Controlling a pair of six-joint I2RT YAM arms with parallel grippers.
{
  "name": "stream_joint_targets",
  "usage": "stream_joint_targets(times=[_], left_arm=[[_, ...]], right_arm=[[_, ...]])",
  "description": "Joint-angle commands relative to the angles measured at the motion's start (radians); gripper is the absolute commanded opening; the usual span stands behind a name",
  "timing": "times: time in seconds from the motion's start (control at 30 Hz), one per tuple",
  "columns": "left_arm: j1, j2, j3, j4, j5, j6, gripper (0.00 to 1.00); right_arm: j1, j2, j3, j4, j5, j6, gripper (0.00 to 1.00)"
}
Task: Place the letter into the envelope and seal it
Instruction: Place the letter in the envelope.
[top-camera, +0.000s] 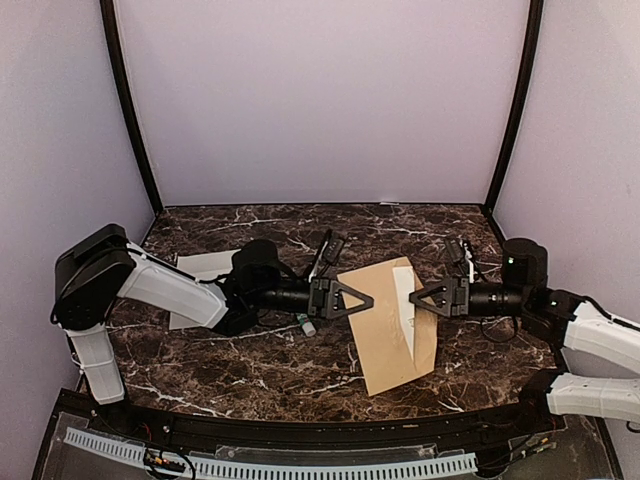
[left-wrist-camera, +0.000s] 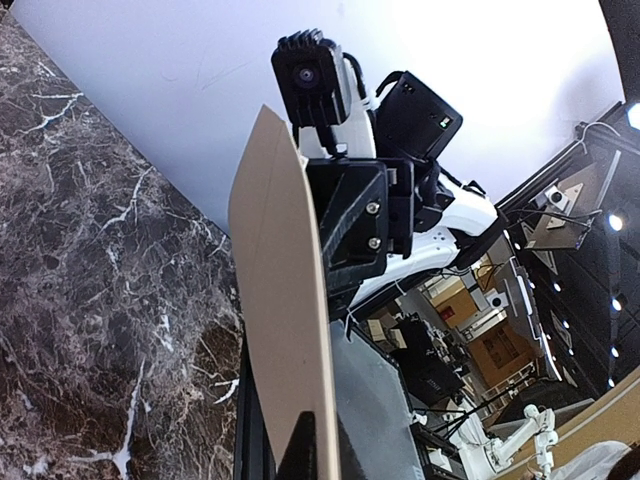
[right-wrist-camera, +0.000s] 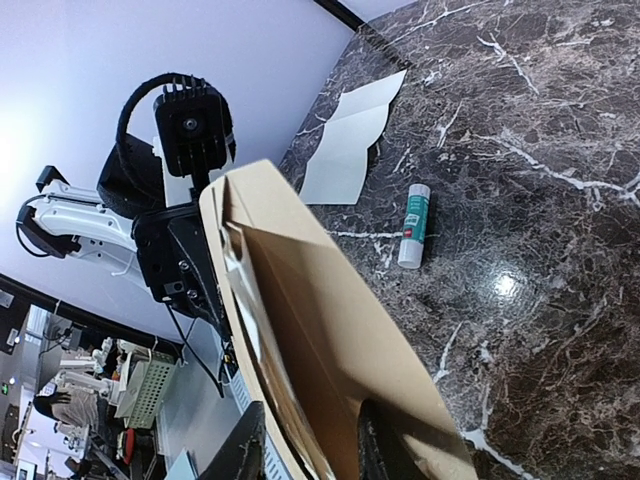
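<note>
Two grippers are meeting at the envelope (top-camera: 385, 345) in mid-table. The left gripper (top-camera: 350, 298) is pinching its left edge with fingers pressed together, and the right gripper (top-camera: 418, 297) is sitting at its right edge. The top view is showing the envelope as a tan sheet slanting between the arms, with a white strip (top-camera: 404, 300) running along its right part, but it is not revealing how the right fingers stand. The right wrist view is filling that in: the envelope's mouth is gaping toward the camera, and the fingers (right-wrist-camera: 376, 442) are standing apart, one on each side of one wall, not squeezing it. The left wrist view is giving only the envelope edge-on, rising as a thin tan blade in front of the right arm's camera. The letter (top-camera: 203, 264) is lying flat on the table (top-camera: 250, 370) by the left arm, outside the envelope, and a glue stick (top-camera: 305, 324) is lying near the envelope's left edge.
</note>
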Motion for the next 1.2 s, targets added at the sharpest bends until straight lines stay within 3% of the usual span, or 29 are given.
stream_joint_targets(times=[0.0, 0.43, 0.5, 0.57, 0.6, 0.77, 0.93, 1.0, 1.17], left_arm=[[-0.004, -0.057, -0.009, 0.113, 0.024, -0.027, 0.00], [-0.002, -0.058, 0.006, 0.105, 0.022, -0.031, 0.00], [-0.003, -0.061, 0.010, 0.086, 0.018, -0.024, 0.00], [-0.003, -0.067, 0.016, 0.050, 0.011, -0.009, 0.01], [-0.003, -0.070, 0.019, 0.016, 0.006, -0.001, 0.04], [-0.003, -0.107, 0.002, -0.073, -0.042, 0.050, 0.34], [-0.003, -0.106, -0.008, -0.074, -0.020, 0.038, 0.44], [-0.005, -0.109, -0.015, -0.068, -0.018, 0.035, 0.42], [-0.002, -0.111, -0.016, -0.090, -0.018, 0.047, 0.07]], right_arm=[[0.002, -0.015, -0.042, 0.104, -0.044, 0.046, 0.29], [0.033, 0.042, -0.020, 0.220, -0.146, 0.054, 0.28], [0.050, 0.062, -0.007, 0.225, -0.138, 0.048, 0.21], [0.061, 0.073, 0.004, 0.220, -0.108, 0.044, 0.05], [0.064, 0.073, 0.009, 0.211, -0.087, 0.044, 0.00], [0.065, 0.057, 0.014, 0.150, 0.043, 0.062, 0.00], [0.064, 0.052, 0.013, 0.170, 0.081, 0.098, 0.00], [0.065, 0.046, 0.020, 0.158, 0.102, 0.098, 0.00], [0.063, 0.042, 0.051, 0.095, 0.118, 0.075, 0.00]])
